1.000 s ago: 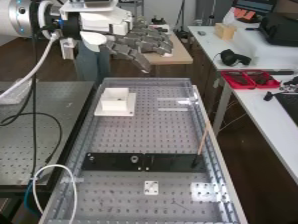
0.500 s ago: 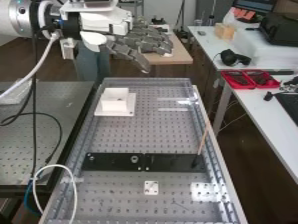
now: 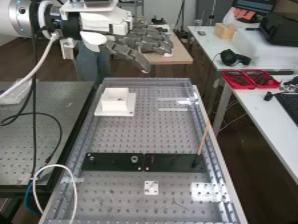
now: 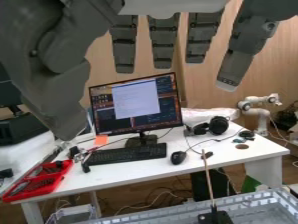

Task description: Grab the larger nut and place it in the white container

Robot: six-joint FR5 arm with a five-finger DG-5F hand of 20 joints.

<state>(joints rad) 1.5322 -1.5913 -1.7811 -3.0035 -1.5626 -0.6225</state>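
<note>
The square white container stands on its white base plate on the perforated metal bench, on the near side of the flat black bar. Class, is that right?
The side is wrong: the high view shows the square white container on the far side of the flat black bar. It does stand on its white base plate on the perforated metal bench.

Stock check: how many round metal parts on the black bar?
2: smaller nut at the bar's left end in the high view, larger nut left of its middle. None look hidden.
</note>
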